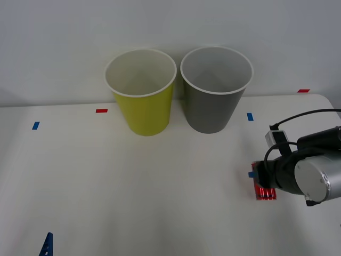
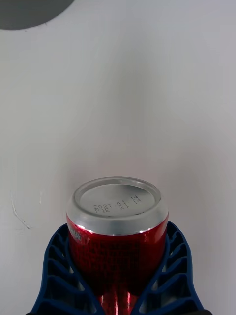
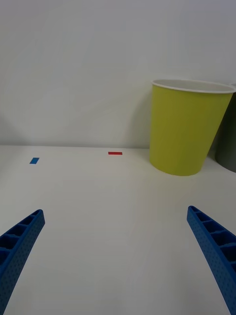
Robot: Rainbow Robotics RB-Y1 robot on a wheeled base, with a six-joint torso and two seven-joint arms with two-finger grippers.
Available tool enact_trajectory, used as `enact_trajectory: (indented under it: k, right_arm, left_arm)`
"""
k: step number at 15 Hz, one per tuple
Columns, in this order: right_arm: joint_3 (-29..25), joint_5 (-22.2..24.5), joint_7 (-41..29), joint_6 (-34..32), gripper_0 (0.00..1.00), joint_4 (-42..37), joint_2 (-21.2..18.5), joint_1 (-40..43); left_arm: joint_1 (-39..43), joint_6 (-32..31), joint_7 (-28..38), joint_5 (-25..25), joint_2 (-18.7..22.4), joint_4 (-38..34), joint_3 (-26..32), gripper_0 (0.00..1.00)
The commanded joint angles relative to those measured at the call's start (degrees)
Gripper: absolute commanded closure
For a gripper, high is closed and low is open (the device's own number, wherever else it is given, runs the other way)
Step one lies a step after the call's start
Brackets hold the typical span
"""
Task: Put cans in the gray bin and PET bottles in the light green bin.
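At the counter's near left corner I see my left gripper [image 3: 118, 256] hovering high, its blue fingers [image 3: 19, 246] spread wide apart with nothing between them. Toward the right edge, my right gripper [image 2: 118, 275] has its fingers [image 2: 56, 268] clamped on the red can [image 2: 117, 231], one on each side, the can's silver end facing away from the wrist; from the front I see the can [image 1: 265, 192] low over the counter [image 1: 133, 186]. Along the far edge stand the light green bin [image 1: 143, 101] and, just beside it on the right, the gray bin [image 1: 214, 98], both upright and apart from the can.
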Motion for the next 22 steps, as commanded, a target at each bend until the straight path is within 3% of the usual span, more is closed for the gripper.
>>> enact_trajectory:
  k: [1,4,10,14,22]
  right_arm:
    - [-5.41,0.61,9.75,0.06,1.0,-4.17,5.71,1.6]
    - [-7.43,1.76,16.17,0.06,1.0,-7.25,8.43,1.87]
    - [-10.77,1.76,22.23,0.06,1.0,-12.69,10.98,1.95]
    - [-10.16,2.9,15.64,-2.13,1.0,-20.78,12.3,0.46]
    - [-11.39,5.27,14.76,-3.54,1.0,-25.61,17.93,-9.3]
  left_arm:
    - [0.0,0.0,0.0,0.0,0.0,0.0,0.0,0.0]
    - [0.0,0.0,0.0,0.0,0.0,0.0,0.0,0.0]
    - [0.0,0.0,0.0,0.0,0.0,0.0,0.0,0.0]
    - [0.0,0.0,0.0,0.0,0.0,0.0,0.0,0.0]
    - [0.0,0.0,0.0,0.0,0.0,0.0,0.0,0.0]
